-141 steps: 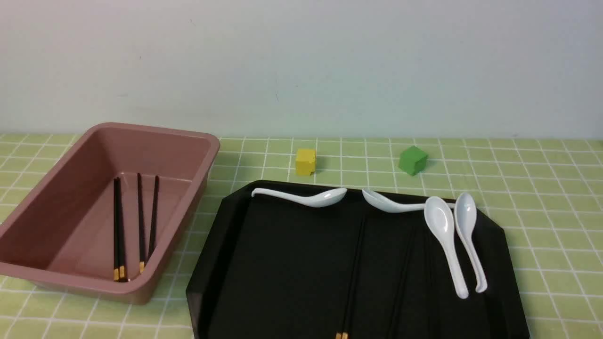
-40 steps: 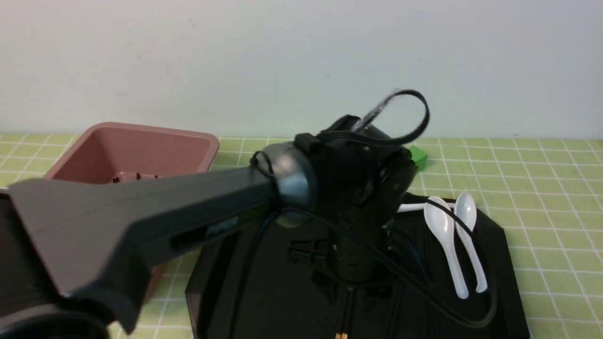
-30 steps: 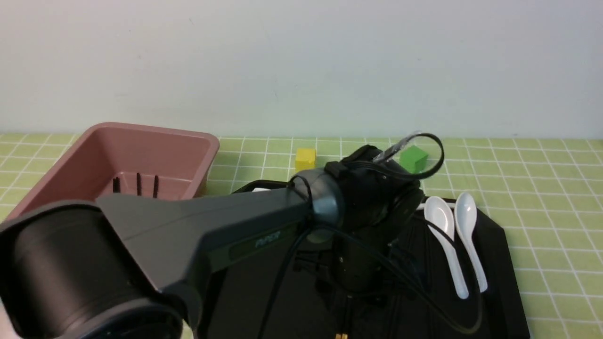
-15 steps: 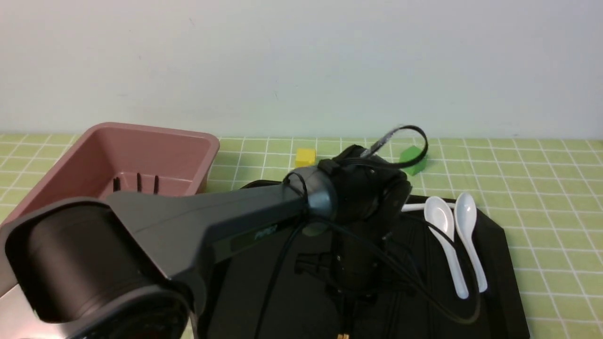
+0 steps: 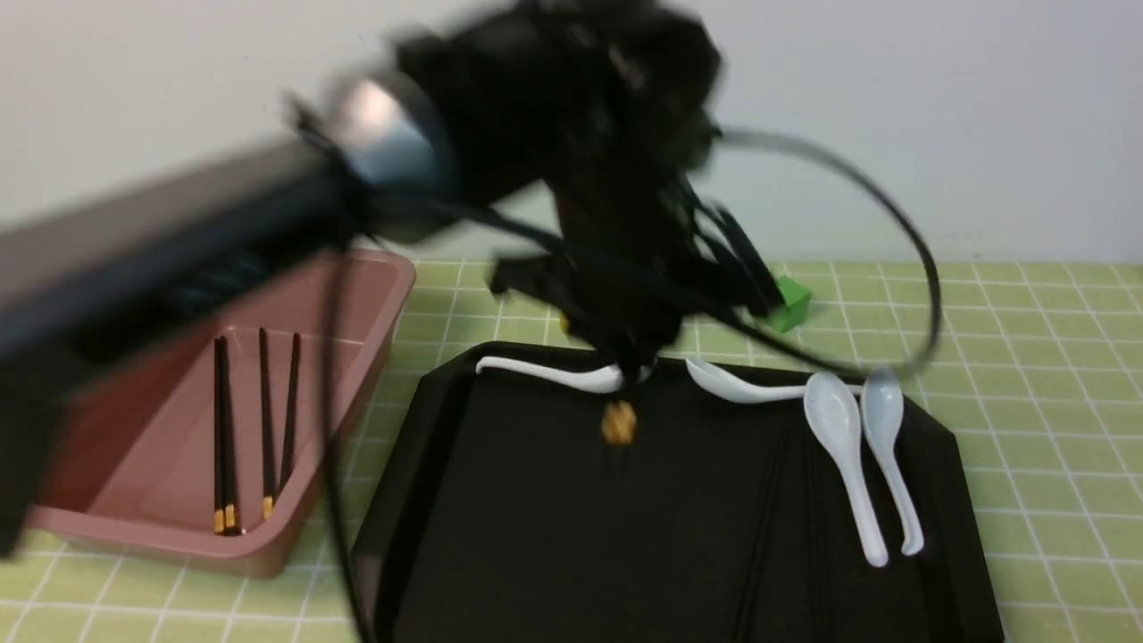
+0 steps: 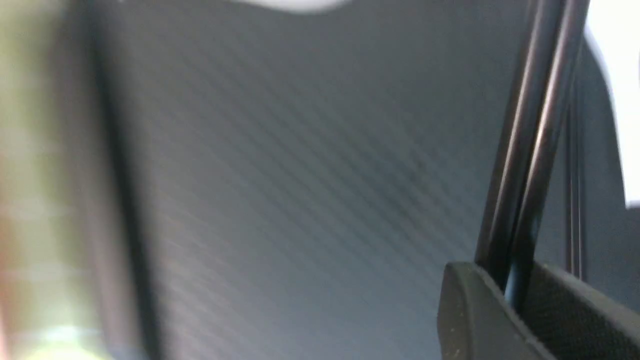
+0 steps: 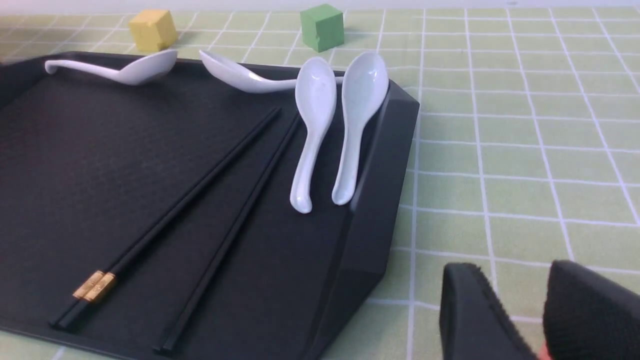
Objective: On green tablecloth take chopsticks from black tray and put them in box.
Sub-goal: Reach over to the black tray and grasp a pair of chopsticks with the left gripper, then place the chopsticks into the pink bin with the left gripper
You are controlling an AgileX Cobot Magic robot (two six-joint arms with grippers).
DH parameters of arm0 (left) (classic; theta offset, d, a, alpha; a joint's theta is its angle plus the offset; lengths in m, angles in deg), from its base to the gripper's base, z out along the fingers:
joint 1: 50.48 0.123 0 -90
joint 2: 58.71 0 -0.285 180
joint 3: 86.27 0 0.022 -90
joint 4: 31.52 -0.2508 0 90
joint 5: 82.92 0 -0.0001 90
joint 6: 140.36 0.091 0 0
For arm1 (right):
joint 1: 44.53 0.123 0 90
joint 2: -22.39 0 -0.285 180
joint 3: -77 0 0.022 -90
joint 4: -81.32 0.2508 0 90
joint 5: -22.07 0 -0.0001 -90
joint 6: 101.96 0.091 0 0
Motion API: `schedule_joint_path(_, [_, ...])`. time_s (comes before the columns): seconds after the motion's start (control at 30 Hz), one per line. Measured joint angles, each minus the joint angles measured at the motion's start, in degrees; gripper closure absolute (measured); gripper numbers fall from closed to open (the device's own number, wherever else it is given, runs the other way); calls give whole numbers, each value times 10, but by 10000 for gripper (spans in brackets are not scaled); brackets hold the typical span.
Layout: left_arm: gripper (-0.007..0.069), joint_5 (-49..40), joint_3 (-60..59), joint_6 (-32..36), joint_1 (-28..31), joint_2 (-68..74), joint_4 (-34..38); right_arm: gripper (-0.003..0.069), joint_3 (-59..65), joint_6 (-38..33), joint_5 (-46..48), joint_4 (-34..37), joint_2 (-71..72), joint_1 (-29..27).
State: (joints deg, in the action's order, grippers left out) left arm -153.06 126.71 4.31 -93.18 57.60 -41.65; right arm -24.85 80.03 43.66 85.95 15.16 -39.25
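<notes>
My left gripper (image 5: 629, 353) hangs blurred above the far part of the black tray (image 5: 446, 500), shut on a pair of chopsticks whose gold end (image 5: 618, 421) points toward the camera. The left wrist view shows that pair of chopsticks (image 6: 530, 150) pinched between the fingers (image 6: 470, 315), clear of the tray (image 6: 300, 175). More chopsticks (image 7: 190, 200) lie on the tray (image 7: 75, 150) beside the spoons. The pink-brown box (image 5: 357, 295) on the left holds several chopsticks (image 5: 265, 420). My right gripper (image 7: 520, 295) hovers open over the green tablecloth (image 7: 525, 150), right of the tray, holding nothing.
Several white spoons (image 5: 844, 446) lie along the tray's far and right sides. A green cube (image 5: 790, 304) and a yellow cube (image 7: 152, 30) sit on the cloth behind the tray. A black cable (image 5: 902, 232) loops from the left wrist.
My left gripper closed on a pair of chopsticks low on the tray, then rose quickly with them. That pair no longer lies on the tray. The box's contents are uncovered again.
</notes>
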Motion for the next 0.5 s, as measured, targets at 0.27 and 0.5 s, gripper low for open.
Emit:
schedule_joint_path(0.27, [512,-11,-42,47,175,-82,51,419,0,0,0,0,0,0])
schedule_joint_path(0.5, [512,-2,-126,69,308,-41,71,419,0,0,0,0,0,0])
